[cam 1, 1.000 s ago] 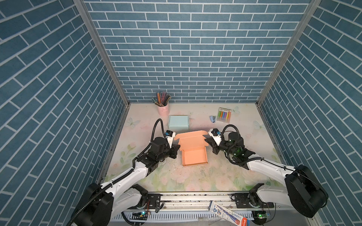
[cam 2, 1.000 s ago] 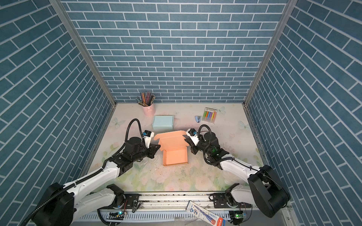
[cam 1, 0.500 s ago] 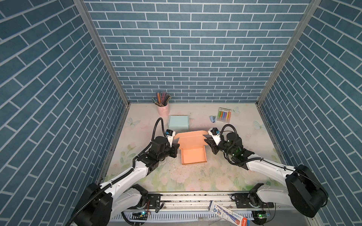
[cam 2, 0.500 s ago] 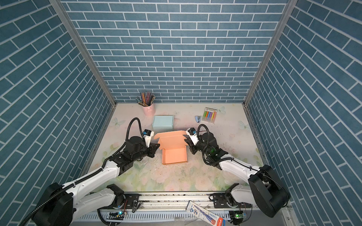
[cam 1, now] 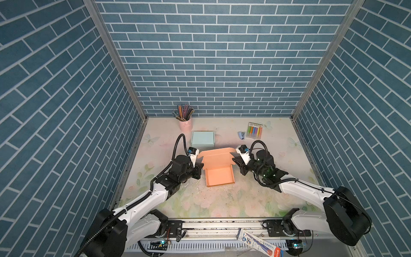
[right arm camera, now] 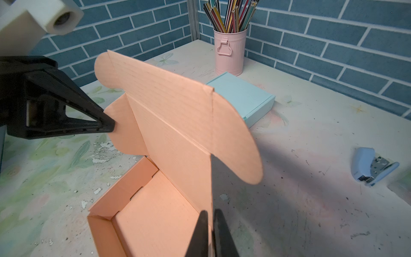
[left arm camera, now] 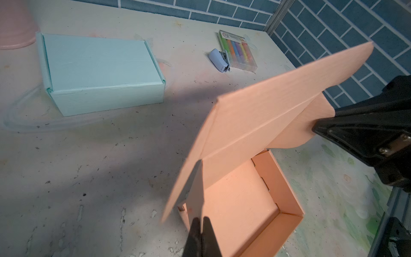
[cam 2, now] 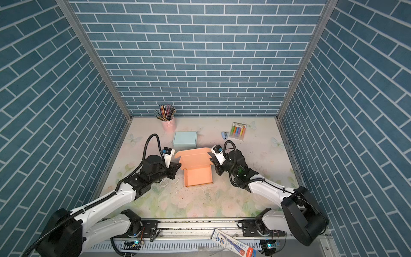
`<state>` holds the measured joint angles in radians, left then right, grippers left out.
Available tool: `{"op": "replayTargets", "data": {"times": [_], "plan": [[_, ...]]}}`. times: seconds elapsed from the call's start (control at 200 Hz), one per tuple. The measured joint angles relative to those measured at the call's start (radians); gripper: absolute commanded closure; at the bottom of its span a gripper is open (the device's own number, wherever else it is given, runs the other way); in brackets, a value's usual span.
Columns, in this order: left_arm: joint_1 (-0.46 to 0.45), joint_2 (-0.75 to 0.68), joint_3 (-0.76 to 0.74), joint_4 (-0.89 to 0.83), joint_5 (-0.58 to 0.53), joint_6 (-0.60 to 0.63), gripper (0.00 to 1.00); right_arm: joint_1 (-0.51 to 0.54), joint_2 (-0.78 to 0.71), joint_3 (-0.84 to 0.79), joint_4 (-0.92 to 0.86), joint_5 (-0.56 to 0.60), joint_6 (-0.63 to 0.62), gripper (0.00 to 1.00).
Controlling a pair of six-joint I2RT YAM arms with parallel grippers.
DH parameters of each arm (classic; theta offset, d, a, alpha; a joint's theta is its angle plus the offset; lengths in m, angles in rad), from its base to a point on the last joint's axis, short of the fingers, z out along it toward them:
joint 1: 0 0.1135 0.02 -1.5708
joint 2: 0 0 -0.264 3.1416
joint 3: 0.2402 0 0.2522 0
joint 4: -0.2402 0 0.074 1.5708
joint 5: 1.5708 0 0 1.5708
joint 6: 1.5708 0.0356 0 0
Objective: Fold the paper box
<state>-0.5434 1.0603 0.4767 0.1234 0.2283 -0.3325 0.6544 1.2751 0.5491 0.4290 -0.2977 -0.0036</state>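
Paper box: My orange paper box (cam 1: pixel 219 177) sits in the middle of the surface (cam 1: pixel 255 200), with its tray open and facing up.
Lid: The lid (cam 1: pixel 216 156) stands up at the back.
Change: Almost nothing. The lid and both hands look the same as a moment ago.
Meaning: I think the tray is done and the lid is waiting to be shut.
Left hand: My left hand (cam 1: pixel 201 166) is pinched tight on the left flap (right arm camera: pixel 126 126).
Right hand: My right hand (cam 1: pixel 234 160) is pinched tight on the right flap (left arm camera: pixel 309 124).
Top views: I see the whole box and both arms, but not the pinches.
Wrist views: Each one shows the other hand's tip on its flap.
Behind: A blue box (cam 1: pixel 202 139) is near the lid but not touching it.
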Motion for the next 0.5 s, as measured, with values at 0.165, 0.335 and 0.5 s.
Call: {"op": "replayTargets", "data": {"times": [0.165, 0.335, 0.5], "plan": [[-0.001, 0.000, 0.000, 0.001, -0.001, -0.001, 1.00, 0.005, 0.005, 0.007, -0.003, -0.001, 0.000, 0.92], [-0.003, 0.000, 0.002, 0.009, -0.024, -0.011, 1.00, 0.029, 0.011, 0.031, -0.010, 0.010, 0.000, 0.92], [-0.006, 0.011, 0.014, 0.034, -0.058, -0.016, 1.00, 0.046, 0.035, 0.045, -0.010, 0.029, 0.003, 0.89]]}}
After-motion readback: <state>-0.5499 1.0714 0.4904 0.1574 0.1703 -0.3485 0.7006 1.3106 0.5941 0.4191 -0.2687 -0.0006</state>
